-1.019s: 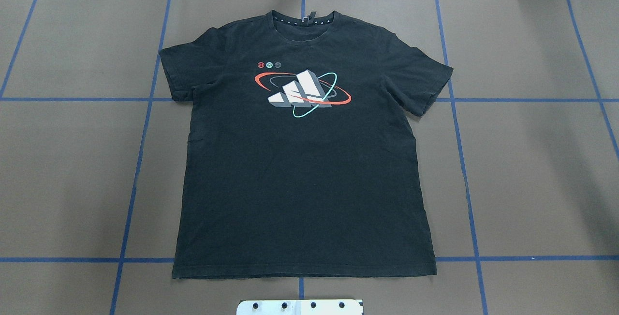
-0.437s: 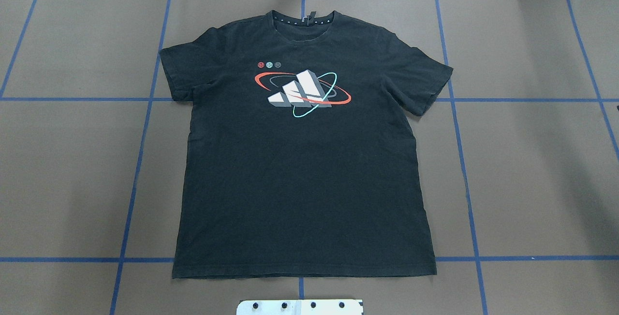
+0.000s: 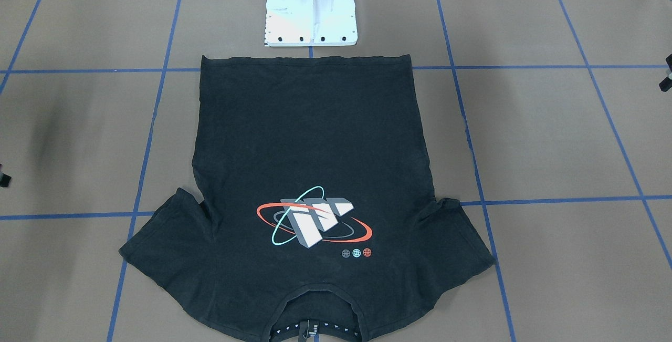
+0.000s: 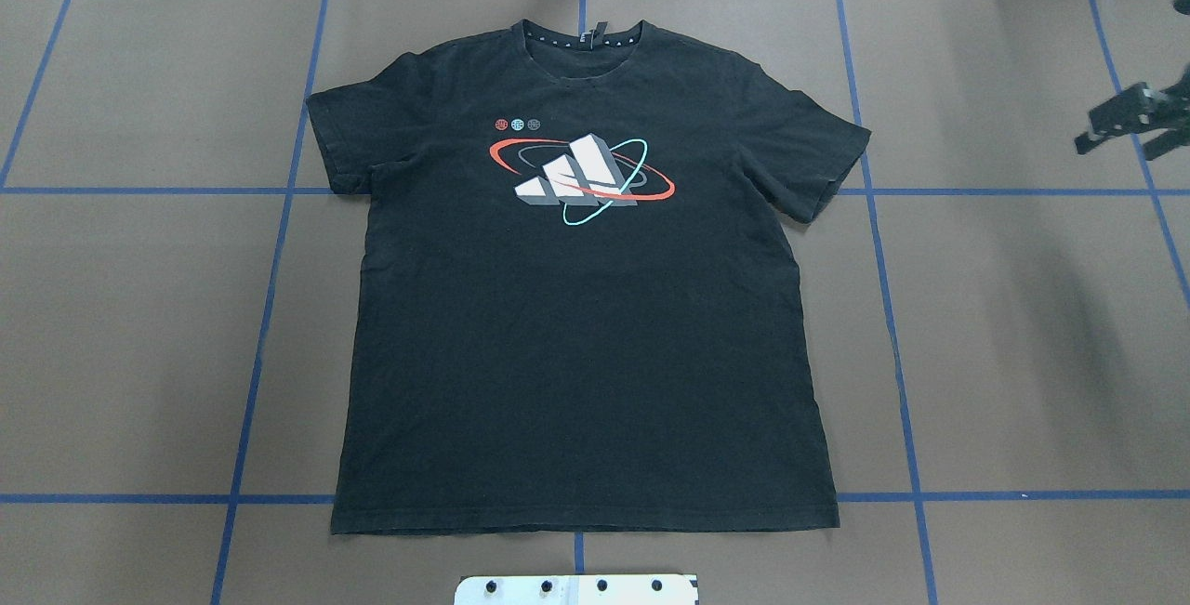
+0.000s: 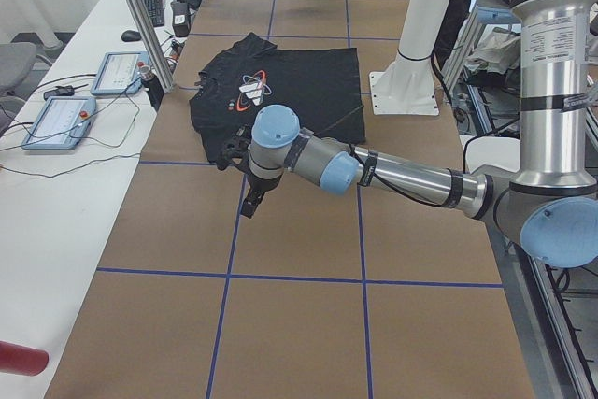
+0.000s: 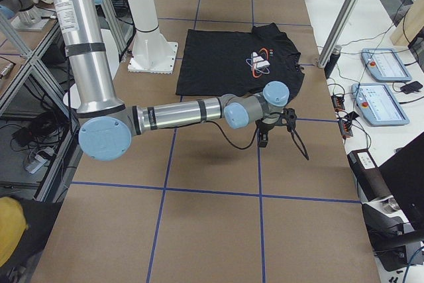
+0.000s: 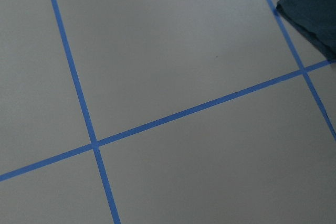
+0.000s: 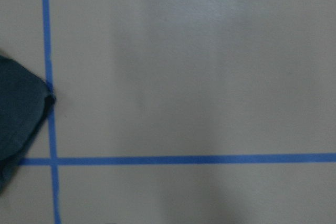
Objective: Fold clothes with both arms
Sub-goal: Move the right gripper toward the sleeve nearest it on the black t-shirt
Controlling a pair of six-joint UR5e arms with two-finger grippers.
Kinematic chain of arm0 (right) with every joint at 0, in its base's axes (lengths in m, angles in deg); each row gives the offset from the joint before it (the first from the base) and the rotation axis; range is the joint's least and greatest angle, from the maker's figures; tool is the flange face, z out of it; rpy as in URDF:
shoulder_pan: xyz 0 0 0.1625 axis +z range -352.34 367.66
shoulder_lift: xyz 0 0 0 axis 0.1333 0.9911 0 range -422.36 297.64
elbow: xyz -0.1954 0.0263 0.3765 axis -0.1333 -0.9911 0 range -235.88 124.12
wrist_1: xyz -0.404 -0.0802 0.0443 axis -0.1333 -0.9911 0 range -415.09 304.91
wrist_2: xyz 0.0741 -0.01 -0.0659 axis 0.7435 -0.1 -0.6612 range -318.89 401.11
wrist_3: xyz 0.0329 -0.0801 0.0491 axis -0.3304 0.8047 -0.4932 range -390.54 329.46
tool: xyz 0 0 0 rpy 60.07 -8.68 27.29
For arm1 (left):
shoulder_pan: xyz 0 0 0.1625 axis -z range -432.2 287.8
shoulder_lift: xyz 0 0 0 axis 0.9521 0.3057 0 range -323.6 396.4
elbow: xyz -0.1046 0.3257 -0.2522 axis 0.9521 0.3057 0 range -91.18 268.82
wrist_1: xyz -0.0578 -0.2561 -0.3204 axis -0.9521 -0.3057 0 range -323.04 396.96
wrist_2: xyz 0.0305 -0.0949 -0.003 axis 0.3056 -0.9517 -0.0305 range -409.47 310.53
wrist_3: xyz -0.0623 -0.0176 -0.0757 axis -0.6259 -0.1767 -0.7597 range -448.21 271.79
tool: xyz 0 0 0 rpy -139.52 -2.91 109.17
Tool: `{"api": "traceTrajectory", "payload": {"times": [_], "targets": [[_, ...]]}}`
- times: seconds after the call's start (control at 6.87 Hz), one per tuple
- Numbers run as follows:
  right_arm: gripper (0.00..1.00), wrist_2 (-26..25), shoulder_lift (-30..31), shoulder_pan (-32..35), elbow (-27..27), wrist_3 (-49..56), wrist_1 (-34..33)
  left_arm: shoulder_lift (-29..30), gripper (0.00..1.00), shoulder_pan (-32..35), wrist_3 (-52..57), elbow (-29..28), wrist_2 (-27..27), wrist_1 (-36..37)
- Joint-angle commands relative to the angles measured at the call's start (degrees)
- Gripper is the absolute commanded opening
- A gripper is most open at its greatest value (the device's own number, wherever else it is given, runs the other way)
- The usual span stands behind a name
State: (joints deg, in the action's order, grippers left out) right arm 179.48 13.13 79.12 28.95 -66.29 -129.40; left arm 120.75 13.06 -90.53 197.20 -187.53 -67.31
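I'm looking at a black T-shirt (image 4: pixel 576 354). Its chest print (image 4: pixel 581 179) has white and grey stripes crossed by a red ring and a teal ring, with small red, teal and grey dots (image 4: pixel 518 124) at its 10 o'clock. The bench (image 4: pixel 1023 326) is brown, gridded with blue tape lines (image 4: pixel 1023 191). The left arm (image 5: pixel 411 175) is silver-grey with light blue joint caps (image 5: pixel 276 126).

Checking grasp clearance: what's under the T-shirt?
T-shirt lies flat on brown table covering; blue tape lines run beneath its edges. Anything under its middle is hidden.
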Motion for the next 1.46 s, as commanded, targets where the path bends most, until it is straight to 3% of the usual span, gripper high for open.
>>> {"api": "traceTrajectory", "payload": {"times": [0.0,0.29,0.87,1.31], "targets": [[0.98,-0.73,-8.92,-4.13,-9.11,-14.82,8.36,-0.06,1.00,0.00,-0.05,0.86,-0.01,-0.05],[0.98,-2.48,-14.48,-6.93,-15.37,-19.36,13.46,-0.50,1.00,0.00,-0.14,2.52,-0.18,0.13],[0.89,-8.28,-16.33,-9.84,-19.25,-19.97,15.95,-0.59,1.00,0.00,-3.04,4.55,-0.10,0.13],[0.88,-11.80,-18.45,-13.00,-22.15,-24.19,19.44,-0.59,1.00,0.00,-3.04,5.08,-0.10,0.13]]}}
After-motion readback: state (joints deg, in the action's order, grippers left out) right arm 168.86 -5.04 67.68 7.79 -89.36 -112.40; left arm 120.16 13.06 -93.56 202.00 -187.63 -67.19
